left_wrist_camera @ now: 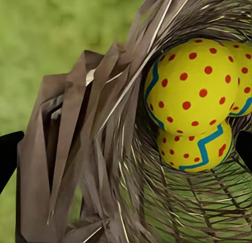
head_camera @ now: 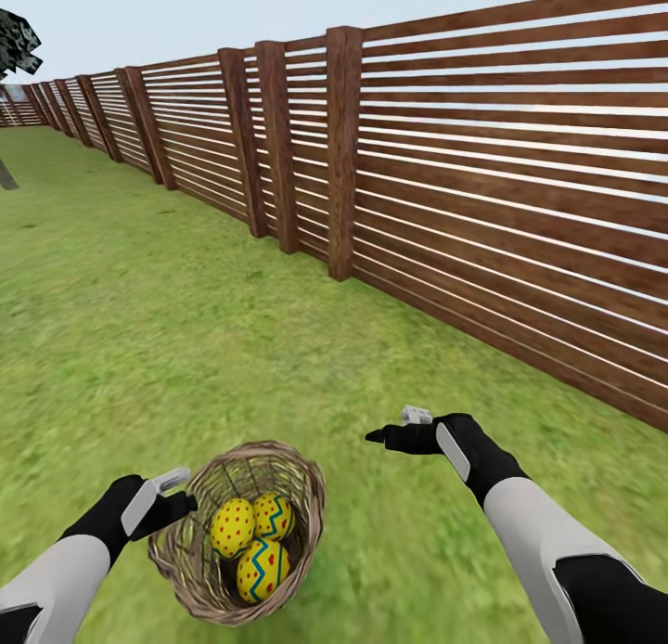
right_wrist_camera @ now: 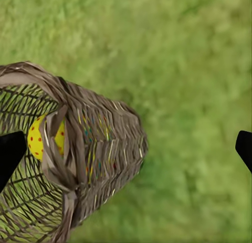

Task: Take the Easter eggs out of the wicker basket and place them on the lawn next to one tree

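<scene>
Three yellow red-dotted Easter eggs (head_camera: pixel 249 542) are sitting in the brown woven wicker basket (head_camera: pixel 301 482), bottom centre, on mottled green lawn (head_camera: pixel 139 347). My left gripper (head_camera: pixel 182 501) is touching its rim, fingers spread; my right gripper (head_camera: pixel 390 431) is hovering nearby, spread too.

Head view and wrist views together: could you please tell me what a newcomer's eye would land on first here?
Three yellow eggs with red dots sit bright inside the brown basket on the lawn, low between the arms. The left claw is at the basket's rim, while the right claw hovers open over the grass beside it. A tall slatted fence runs along the right.
</scene>
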